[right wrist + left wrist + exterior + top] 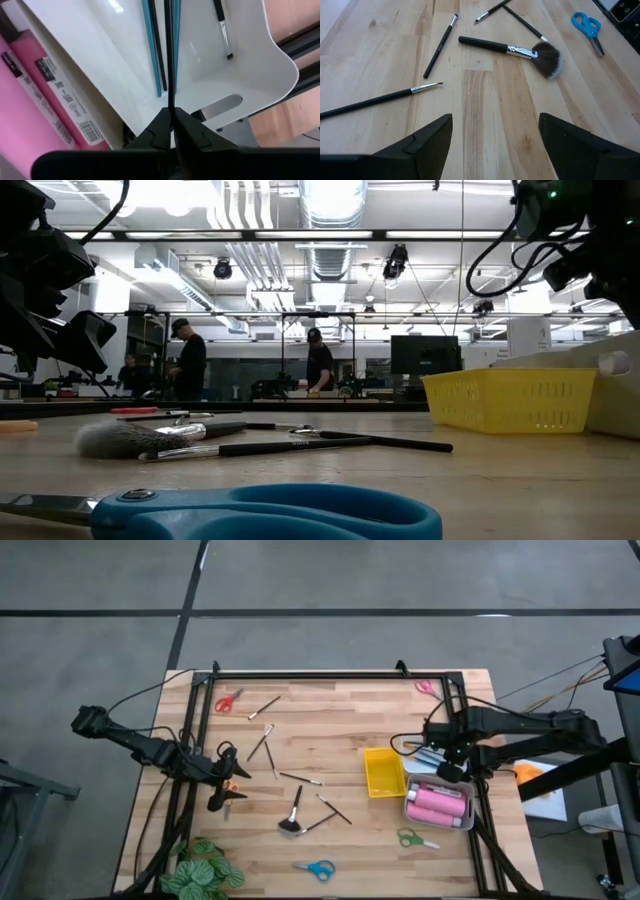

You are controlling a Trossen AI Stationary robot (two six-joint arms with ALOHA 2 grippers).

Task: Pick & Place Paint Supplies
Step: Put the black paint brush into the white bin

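- A thin black brush (169,55) is pinched between the closed fingers of the right gripper (172,122), its shaft running up the frame over the white tray (125,75) in the right wrist view.
- In that white tray lie a teal-handled brush (152,50) beside the held one, and a short black brush (221,27) toward the upper right of the frame.
- Pink paint bottles (438,804) lie in a grey tray (408,808) at the lower right of the high view, just below the right gripper (447,766); in the right wrist view they fill the left edge.
- The yellow tray (384,772) sits just left of the grey one.
- The fluffy black brush (292,818) lies at lower centre of the high view, with thin brushes (335,808) scattered around it and up toward the centre.
- Red scissors (228,701) lie at upper left, pink scissors (426,687) at upper right, green scissors (415,838) below the grey tray, blue scissors (316,868) at bottom centre.
- The left gripper (222,792) hangs at the left of the wooden table (330,730), fingers spread wide and holding nothing; its wrist view shows bare wood between the two fingers (427,142).
- A leafy green plant (200,868) is at the lower left corner.
- In the low view, people (189,360) stand far off in the room.
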